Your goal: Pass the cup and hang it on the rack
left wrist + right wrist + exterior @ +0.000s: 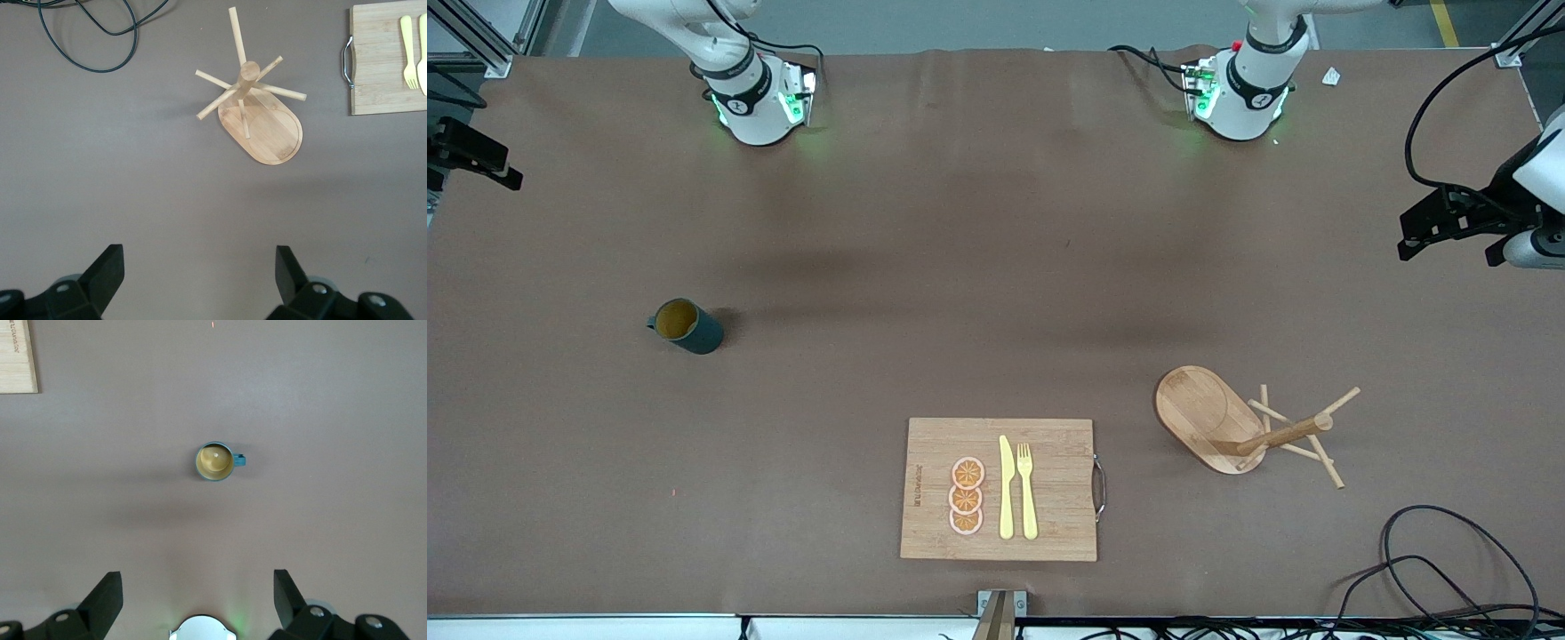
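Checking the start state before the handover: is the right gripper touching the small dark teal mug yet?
Apart. In the right wrist view the right gripper, fingers open, hangs high over bare table, and the small dark teal mug stands alone and upright.

The front view looks down from high across the tabletop (996,267) and faces both robot bases at its top edge; it takes in the whole surface. The left wrist view looks straight down from well above onto the rack (257,110), with a corner of the cutting board (380,60). The right wrist view looks straight down onto the cup (215,461). The front view shares the rack (1227,422), the cutting board (1000,489) and the cup (685,325) with them.
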### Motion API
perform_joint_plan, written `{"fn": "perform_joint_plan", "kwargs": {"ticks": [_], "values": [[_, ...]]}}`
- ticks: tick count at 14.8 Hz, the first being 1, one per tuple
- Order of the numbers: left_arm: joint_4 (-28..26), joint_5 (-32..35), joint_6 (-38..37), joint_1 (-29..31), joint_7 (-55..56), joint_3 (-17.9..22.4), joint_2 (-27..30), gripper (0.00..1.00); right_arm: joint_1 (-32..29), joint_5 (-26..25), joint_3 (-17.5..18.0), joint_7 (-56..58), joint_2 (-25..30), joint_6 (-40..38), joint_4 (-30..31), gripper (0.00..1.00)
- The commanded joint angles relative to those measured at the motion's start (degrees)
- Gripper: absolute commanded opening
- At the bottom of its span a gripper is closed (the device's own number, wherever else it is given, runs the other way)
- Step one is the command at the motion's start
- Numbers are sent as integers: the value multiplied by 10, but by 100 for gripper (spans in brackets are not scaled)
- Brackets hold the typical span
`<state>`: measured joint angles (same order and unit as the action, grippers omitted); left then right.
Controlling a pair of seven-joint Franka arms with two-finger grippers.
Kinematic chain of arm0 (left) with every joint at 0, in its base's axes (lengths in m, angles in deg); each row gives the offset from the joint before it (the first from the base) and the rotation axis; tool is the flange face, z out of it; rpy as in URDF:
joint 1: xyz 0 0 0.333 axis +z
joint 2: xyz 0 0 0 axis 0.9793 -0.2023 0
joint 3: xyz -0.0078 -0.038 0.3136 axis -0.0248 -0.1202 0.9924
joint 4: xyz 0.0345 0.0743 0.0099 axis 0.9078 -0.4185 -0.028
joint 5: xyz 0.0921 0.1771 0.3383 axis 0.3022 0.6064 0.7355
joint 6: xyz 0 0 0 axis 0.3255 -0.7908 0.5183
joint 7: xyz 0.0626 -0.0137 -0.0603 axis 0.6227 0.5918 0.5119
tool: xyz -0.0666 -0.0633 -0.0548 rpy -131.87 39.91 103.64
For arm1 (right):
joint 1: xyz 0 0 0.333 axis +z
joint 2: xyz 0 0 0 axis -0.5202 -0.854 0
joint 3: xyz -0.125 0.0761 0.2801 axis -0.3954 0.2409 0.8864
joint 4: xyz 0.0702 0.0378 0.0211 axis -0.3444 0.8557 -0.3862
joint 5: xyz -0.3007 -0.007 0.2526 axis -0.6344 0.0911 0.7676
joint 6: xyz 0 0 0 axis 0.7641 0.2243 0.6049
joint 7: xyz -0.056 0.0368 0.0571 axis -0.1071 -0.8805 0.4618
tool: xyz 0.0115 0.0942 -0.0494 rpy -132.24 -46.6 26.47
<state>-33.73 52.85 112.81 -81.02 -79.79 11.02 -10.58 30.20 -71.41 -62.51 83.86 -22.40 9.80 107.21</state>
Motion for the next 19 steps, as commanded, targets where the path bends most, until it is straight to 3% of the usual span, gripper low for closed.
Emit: {"fn": "perform_joint_plan", "kwargs": {"ticks": [1, 11, 19], "values": [[12, 1, 1, 3, 0, -3, -6, 100, -7, -5, 3, 6, 16, 3, 16, 100], [12, 1, 1, 3, 1, -2, -6, 100, -13, -8, 3, 2, -2, 5, -6, 100], [12, 1, 1, 3, 1, -3, -6, 100, -28, -7, 3, 7, -119, 64, -11, 100]]}}
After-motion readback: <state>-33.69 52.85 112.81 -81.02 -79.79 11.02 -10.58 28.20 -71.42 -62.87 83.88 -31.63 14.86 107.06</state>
